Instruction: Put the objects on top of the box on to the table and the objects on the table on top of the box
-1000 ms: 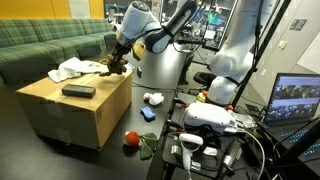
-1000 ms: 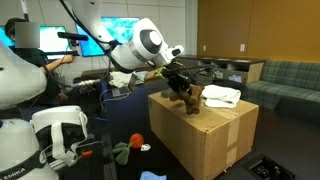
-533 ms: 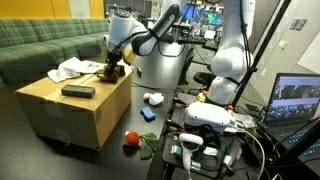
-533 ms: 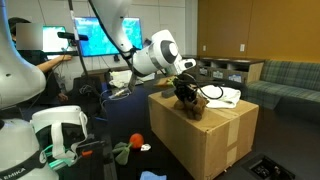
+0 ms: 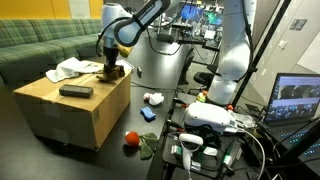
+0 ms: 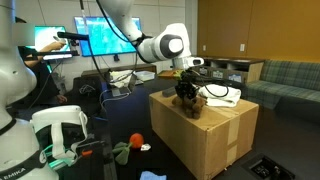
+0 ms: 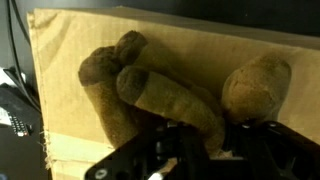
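A brown plush toy rests on the top of the cardboard box, near its corner; it shows in both exterior views. My gripper reaches down from above and is shut on the plush toy, with the black fingers on either side of its body. A white cloth and a flat black object also lie on the box top. On the dark surface beside the box lie a red ball, a white object and a small blue object.
A green sofa stands behind the box. A white robot base, headset gear and a laptop crowd the side. Monitors and cables sit behind the arm. The box edge drops off next to the toy.
The arm has swung more upright and moved the plush toy down onto the box top near the corner. The other objects have not moved.
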Controlling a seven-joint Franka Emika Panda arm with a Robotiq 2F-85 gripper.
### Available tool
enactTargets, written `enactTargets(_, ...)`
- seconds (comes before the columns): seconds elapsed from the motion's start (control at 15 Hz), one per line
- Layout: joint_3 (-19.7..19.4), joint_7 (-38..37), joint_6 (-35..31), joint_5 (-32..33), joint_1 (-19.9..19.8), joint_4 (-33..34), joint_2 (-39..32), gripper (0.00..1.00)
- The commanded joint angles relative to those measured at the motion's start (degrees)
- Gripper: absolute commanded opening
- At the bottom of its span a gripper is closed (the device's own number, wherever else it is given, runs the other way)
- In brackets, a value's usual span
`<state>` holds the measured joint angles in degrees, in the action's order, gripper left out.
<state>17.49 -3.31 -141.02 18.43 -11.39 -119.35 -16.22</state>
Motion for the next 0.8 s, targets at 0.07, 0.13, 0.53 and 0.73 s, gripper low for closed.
enactTargets(0.07, -7.1, 7.24, 11.69, -6.7, 7.37, 1.24, 4.71, 0.46)
enactTargets(0.13, -8.02, 7.93, 13.56, -6.78, 8.24, 1.73, 5.3, 0.54)
enactTargets(0.53, -10.6, 7.69, 15.62, -6.75, 12.15, 7.34, 4.28, 0.98)
enactTargets(0.73, -10.28, 4.35, 15.71, -6.08, 14.67, 12.25, 2.79, 1.0)
